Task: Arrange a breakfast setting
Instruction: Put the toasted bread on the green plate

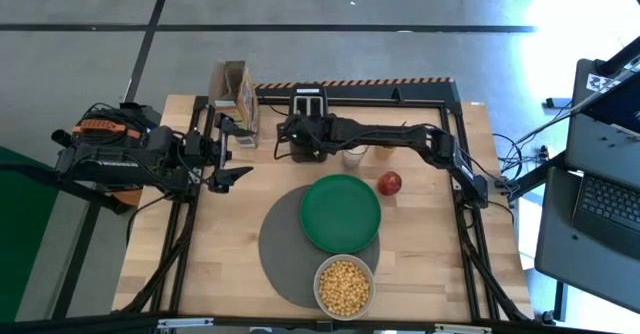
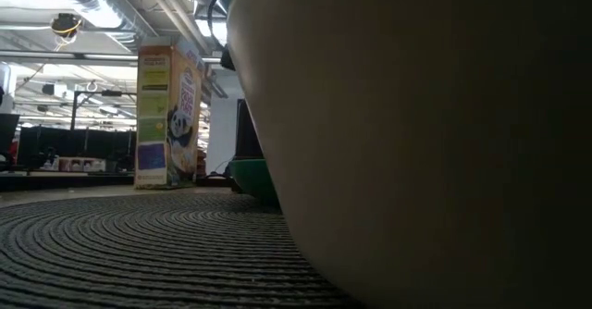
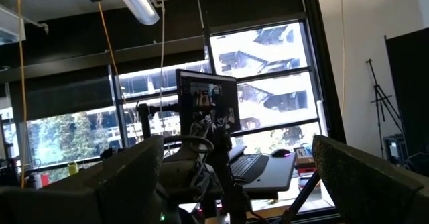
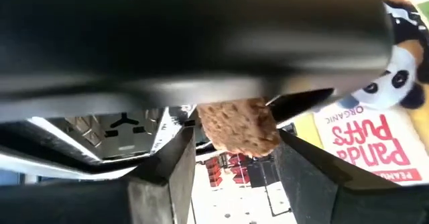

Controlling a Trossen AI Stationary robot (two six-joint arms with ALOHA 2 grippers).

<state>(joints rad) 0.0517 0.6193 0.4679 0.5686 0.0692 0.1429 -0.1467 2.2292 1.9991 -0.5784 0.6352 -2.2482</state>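
Now, over on the left, we are seeing the left gripper (image 1: pixel 236 175) hanging above the left edge of the table (image 1: pixel 230 264), its jaws spread wide with nothing between them, and its wrist view is looking out at windows and a monitor (image 3: pixel 208 106) in the room. Just behind it, a cereal box (image 1: pixel 238 102) is standing upright at the back of the table; in the low view the same box is rising beyond the ribbed weave of the mat.

Moving toward the middle, we are watching the right arm stretching across the back of the table, bringing the right gripper (image 1: pixel 300 134) right over the black toaster (image 1: pixel 309 109). Its wrist view is showing the brown toast slice (image 4: pixel 239 127) sitting between its dark fingers (image 4: pixel 164 177); the jaws are around it, half closed.

In front of the toaster, the green plate (image 1: pixel 341 212) is lying on the round grey mat (image 1: pixel 285 254), covering the mat's back right part. The pale bowl (image 1: pixel 344 285) of yellow cereal (image 1: pixel 344 286) is sitting at the mat's front edge, touching or just beside the plate.

Further right, a small cup (image 1: pixel 353 156) is standing behind the plate, and the red apple (image 1: pixel 389 183) is resting on the bare table just beside the plate's right rim.
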